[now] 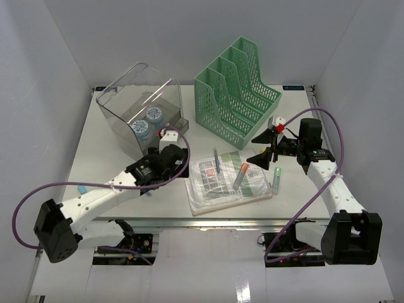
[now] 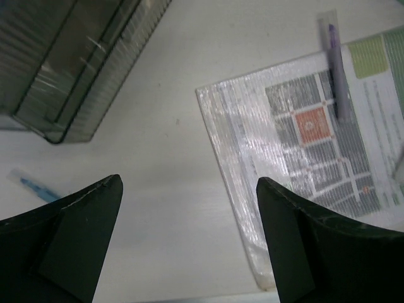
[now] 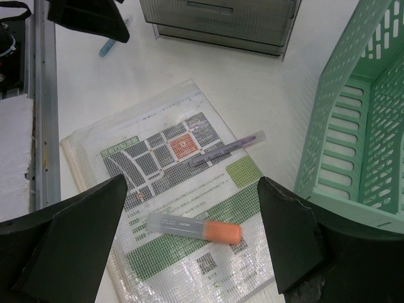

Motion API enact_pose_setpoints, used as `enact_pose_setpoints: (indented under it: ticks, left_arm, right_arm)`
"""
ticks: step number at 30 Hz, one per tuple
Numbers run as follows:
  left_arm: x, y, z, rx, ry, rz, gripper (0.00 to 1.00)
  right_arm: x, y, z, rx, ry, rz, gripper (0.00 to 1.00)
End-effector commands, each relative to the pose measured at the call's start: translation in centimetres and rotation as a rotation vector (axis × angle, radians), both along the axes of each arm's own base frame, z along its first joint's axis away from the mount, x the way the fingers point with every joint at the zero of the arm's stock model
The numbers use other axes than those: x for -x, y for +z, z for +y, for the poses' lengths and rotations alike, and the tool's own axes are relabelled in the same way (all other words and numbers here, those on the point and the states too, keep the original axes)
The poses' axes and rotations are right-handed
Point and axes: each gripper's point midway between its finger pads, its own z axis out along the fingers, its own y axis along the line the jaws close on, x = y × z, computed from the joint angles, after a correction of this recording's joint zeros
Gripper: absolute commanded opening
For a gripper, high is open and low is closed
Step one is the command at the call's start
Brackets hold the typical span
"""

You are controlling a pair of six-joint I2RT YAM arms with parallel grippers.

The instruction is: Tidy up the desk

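Note:
The desk (image 1: pixel 95 158) is a white tabletop. A clear mesh pouch (image 1: pixel 227 183) holding a printed sheet lies at its front middle. A purple pen (image 1: pixel 216 161) and an orange-capped highlighter (image 1: pixel 240 175) lie on the pouch. My left gripper (image 1: pixel 169 153) is open and empty, above the bare desk just left of the pouch's edge (image 2: pixel 252 189); its wrist view shows the gap (image 2: pixel 189 183) over white tabletop. My right gripper (image 1: pixel 264 147) is open and empty, above the pouch's right side. In its wrist view (image 3: pixel 192 182) the highlighter (image 3: pixel 192 227) lies below, between the fingers.
A clear drawer box (image 1: pixel 136 110) with tape rolls stands back left. A green file rack (image 1: pixel 237 88) stands back middle, close beside the right gripper. A green highlighter (image 1: pixel 276 178) lies right of the pouch. A blue pen (image 1: pixel 82 188) lies far left. A metal rail (image 1: pixel 208 221) runs along the front.

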Motion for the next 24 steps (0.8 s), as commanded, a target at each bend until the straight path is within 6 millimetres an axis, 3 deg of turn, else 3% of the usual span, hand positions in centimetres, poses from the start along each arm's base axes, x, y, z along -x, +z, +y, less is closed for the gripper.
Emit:
enact_pose_setpoints:
  ticks: [1,7,11,18,24]
  left_arm:
    - [-4.9,2.4,0.8,-0.156,-0.071,-0.066,0.98]
    - [-8.6,2.7,1.1,-0.297,-0.127,-0.076,0.98]
    - [-9.8,1.3,1.0,-0.321,-0.162,-0.038,0.93]
    - [-10.6,-1.6,1.9,-0.322,-0.167,0.042,0.78]
    - [-10.0,-1.4,0.4,-0.213,-0.225,0.060,0.64]
  right_arm:
    - [-0.1,0.3,0.0,-0.007,0.003,-0.012,0.91]
    - [-0.1,0.1,0.0,-0.009,0.008,-0.003,0.91]
    - [-0.1,0.0,0.0,-0.008,0.009,0.004,0.91]
    - [-0.2,0.0,0.0,-0.003,0.005,0.001,0.91]
    - [-0.2,-0.1,-0.1,-0.001,0.004,0.000,0.90]
